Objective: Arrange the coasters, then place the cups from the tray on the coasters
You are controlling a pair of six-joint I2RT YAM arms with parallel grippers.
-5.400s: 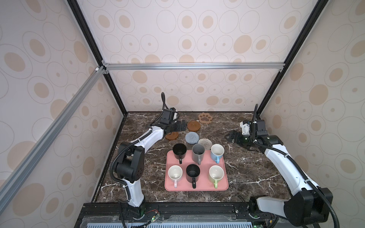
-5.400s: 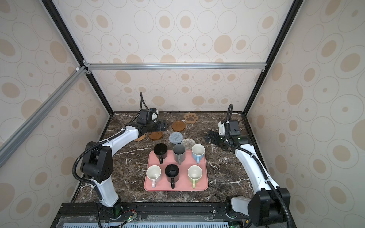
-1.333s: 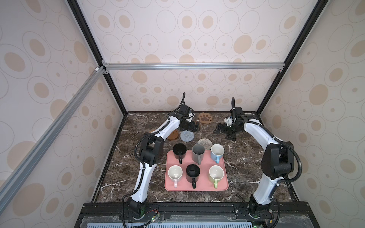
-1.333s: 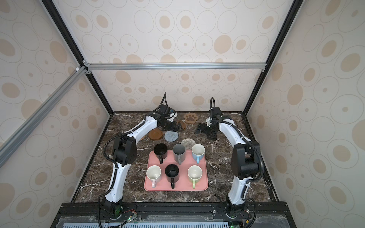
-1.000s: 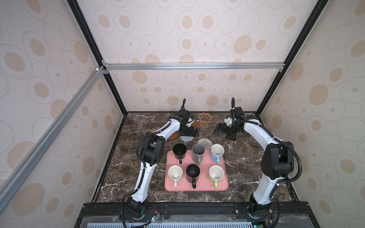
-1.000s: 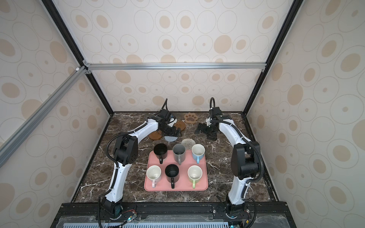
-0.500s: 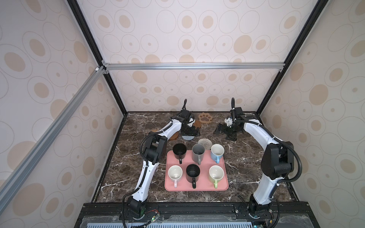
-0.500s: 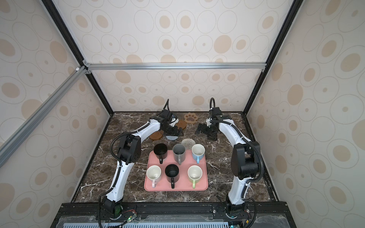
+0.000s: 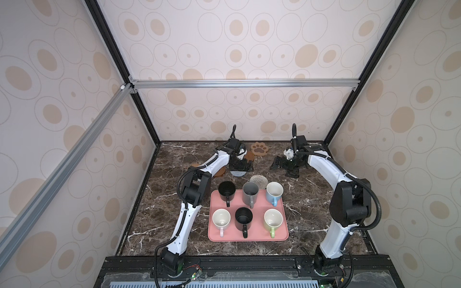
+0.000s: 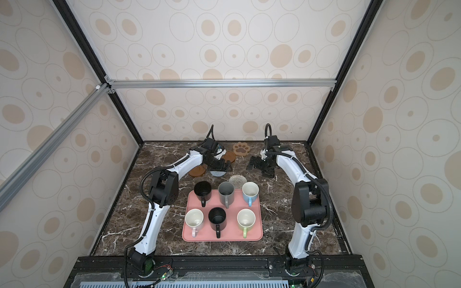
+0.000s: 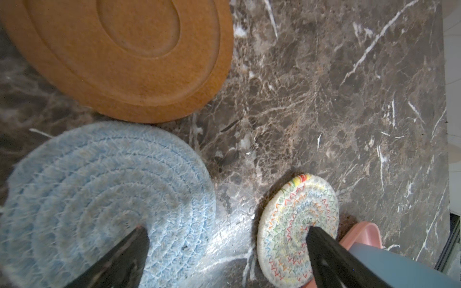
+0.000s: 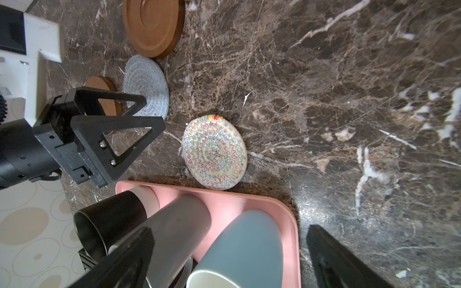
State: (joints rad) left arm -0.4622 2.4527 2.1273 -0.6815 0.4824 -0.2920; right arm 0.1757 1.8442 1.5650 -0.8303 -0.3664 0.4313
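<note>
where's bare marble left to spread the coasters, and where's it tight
Widest bare marble: right of the pink tray, out to the right arm. Also the far-left corner, outside the left arm. Crowded: behind the tray, where the rainbow-stitched coaster, blue knitted coaster and open left gripper bunch up. The strip before the tray is narrow.

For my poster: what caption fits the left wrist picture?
Open left gripper over a blue knitted coaster and a rainbow-stitched coaster, near a brown disc coaster.

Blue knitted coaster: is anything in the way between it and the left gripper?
No, nothing visible stands between them. The open left gripper hangs right over the blue knitted coaster; a brown disc lies beside it.
</note>
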